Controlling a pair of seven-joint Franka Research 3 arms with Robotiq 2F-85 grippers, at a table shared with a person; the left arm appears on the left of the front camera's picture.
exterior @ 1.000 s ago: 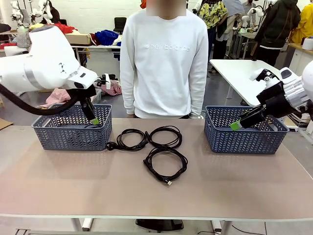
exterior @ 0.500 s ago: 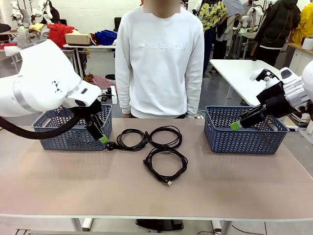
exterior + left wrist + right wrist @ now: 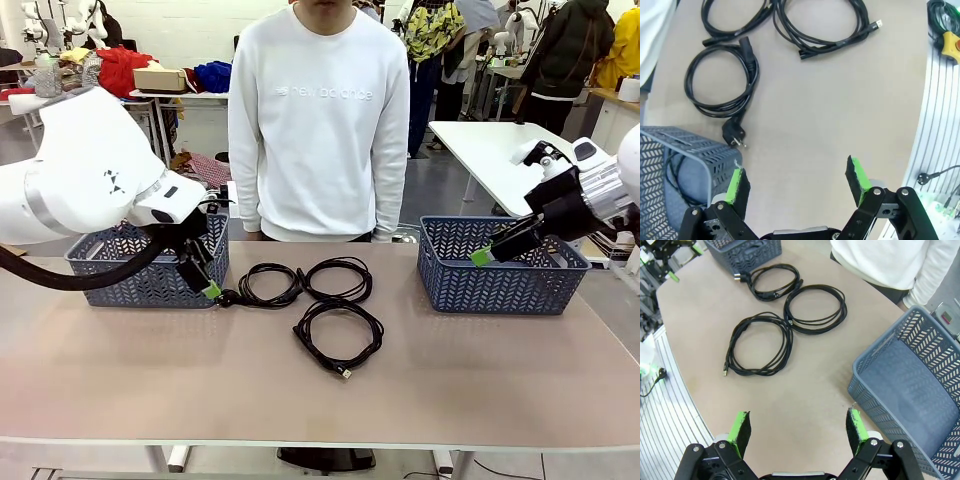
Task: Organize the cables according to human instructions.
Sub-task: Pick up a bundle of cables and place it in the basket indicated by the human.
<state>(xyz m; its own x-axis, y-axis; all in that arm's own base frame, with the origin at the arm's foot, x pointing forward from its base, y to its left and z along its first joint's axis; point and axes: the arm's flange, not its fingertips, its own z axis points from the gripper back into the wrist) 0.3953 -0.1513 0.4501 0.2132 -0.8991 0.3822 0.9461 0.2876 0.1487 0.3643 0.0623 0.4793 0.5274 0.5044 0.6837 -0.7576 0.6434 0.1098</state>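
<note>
Both claws are held wide open and empty: the left gripper (image 3: 796, 176) is hung low by the left basket (image 3: 695, 150) at the table's 10 o'clock, and the right gripper (image 3: 797, 421) is poised near the right basket (image 3: 910, 390) at 2 o'clock. Three cables (image 3: 788, 340) are laid toward 12 o'clock of mid-table, the nearest one's plug (image 3: 735, 134) at the left gripper's 11 o'clock, and a fourth cable (image 3: 668, 165) is seen in the left basket. They are judged light, limp and apt to unspool, so the gathered loops should be pinched rather than the plug.
</note>
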